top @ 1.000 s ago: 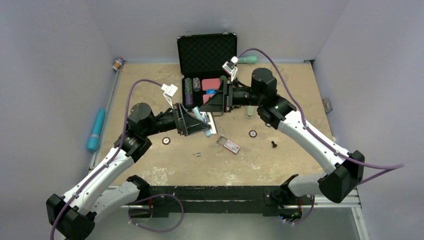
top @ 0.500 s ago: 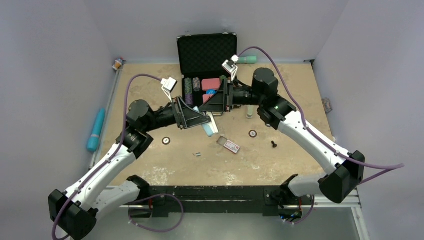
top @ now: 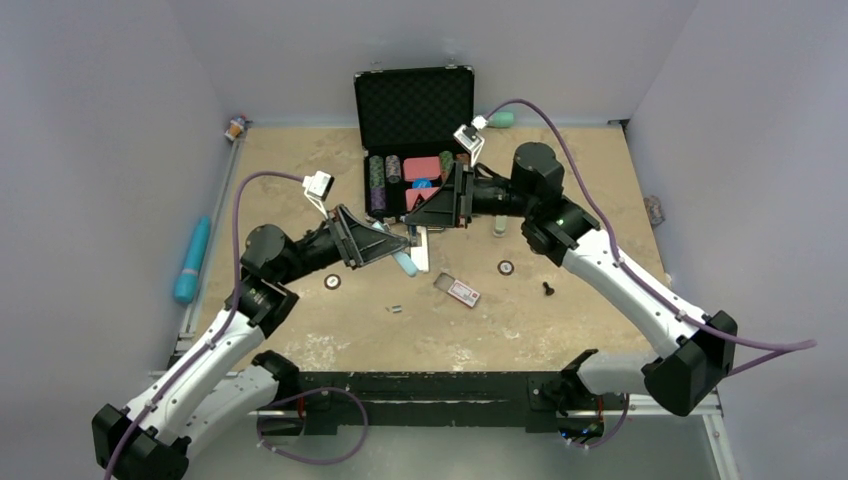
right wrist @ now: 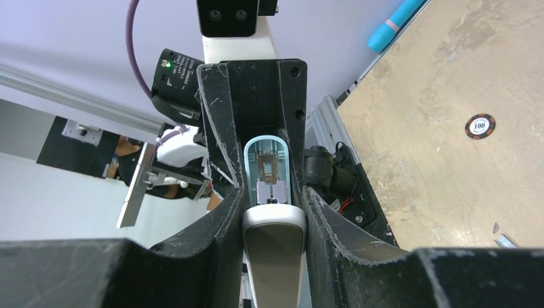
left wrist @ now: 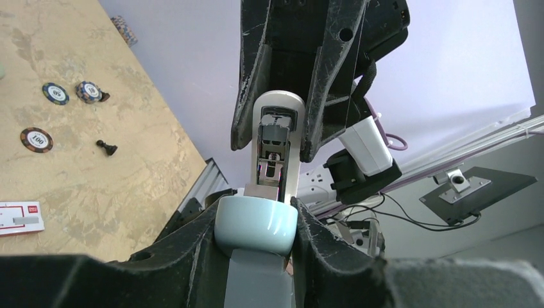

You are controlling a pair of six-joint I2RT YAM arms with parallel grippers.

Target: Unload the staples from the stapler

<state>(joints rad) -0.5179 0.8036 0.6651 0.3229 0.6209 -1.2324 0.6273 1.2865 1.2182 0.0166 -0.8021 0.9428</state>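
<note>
The stapler (top: 414, 252) hangs above the table's middle, swung open into two halves. My left gripper (left wrist: 256, 218) is shut on its light-blue half (left wrist: 256, 226). My right gripper (right wrist: 274, 221) is shut on the white-and-grey half (right wrist: 274, 253). In the left wrist view the white half (left wrist: 277, 144) points away, its open channel towards me. In the right wrist view the light-blue half (right wrist: 268, 160) shows its inner track. A short strip of staples (top: 395, 308) lies on the table below; the same staples (right wrist: 507, 240) appear in the right wrist view.
An open black case (top: 414, 105) with poker chips and coloured blocks stands at the back. Loose chips (top: 332, 282) (top: 506, 267), a black screw (top: 547, 288) and a small staple box (top: 462, 291) lie near the middle. A blue tube (top: 192, 258) lies beyond the table's left edge.
My left gripper has closed its jaws onto the light-blue half of the stapler, and the left arm has moved slightly to the left. The right gripper has kept its grip and shifted slightly.
</note>
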